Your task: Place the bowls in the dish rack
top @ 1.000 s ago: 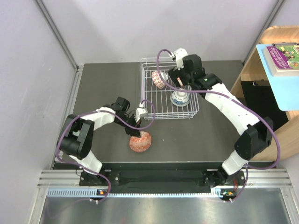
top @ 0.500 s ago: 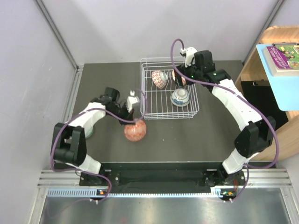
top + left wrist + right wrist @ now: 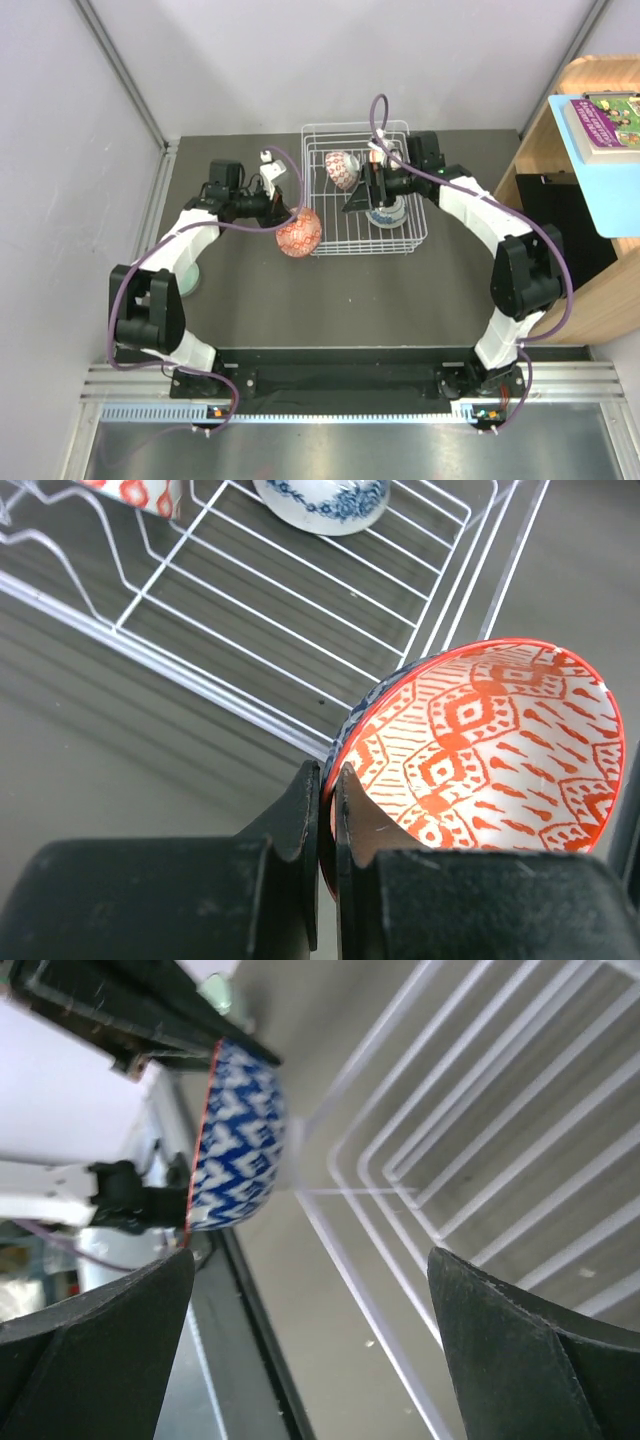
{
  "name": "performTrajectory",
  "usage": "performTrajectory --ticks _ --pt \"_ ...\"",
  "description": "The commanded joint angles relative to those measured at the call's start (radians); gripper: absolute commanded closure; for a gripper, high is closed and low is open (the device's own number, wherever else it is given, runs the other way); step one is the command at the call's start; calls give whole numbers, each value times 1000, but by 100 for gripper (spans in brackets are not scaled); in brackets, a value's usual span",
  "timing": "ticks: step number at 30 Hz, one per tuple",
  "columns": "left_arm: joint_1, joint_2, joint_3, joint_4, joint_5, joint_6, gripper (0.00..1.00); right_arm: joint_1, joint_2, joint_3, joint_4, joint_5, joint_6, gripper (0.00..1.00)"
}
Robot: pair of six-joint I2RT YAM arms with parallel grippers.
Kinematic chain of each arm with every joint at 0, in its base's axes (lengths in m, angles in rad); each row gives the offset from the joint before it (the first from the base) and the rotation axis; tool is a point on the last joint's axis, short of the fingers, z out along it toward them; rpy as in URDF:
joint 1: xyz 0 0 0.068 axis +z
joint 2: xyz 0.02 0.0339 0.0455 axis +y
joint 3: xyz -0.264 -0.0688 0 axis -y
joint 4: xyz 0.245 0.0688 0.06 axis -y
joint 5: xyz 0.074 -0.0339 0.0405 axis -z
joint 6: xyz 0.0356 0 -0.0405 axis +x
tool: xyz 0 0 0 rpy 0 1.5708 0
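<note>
Dark tabletop (image 3: 400,300): your left gripper (image 3: 325,780) clamps the rim of the orange-red bowl (image 3: 480,750), dish rack (image 3: 360,126) just beyond its jaws; right gripper (image 3: 310,1340) jaws spread wide, rack wires ahead.

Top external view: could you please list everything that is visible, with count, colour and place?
dish rack: one, white wire, far middle of table
orange-red bowls: two, inside rack, far left and far right
blue-and-white bowl: one, inside rack, near right
held bowl: one, orange-red inside, beside rack's left side
pale green bowl: one, left table edge, partly under arm
table: one, dark grey
shelf: one, wooden, right
book: one, on shelf
left gripper: shut on held bowl's rim
right gripper: open, over rack
</note>
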Motion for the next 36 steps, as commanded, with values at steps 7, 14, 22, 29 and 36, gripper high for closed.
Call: performTrajectory --ticks 7,14,22,29,36 --pt "-56 47 97 332 -45 -254 100 3 48 -96 359 -289 224 0" --pt "-98 40 77 376 -80 -282 100 17 78 -84 371 -302 240 0" --pt "-118 33 74 369 -57 -296 100 21 98 -59 373 -311 249 0" --pt "-135 51 68 372 -59 -294 100 26 83 -53 380 -346 252 0" --pt "-145 70 69 367 -55 -288 100 29 83 -44 380 -363 256 0"
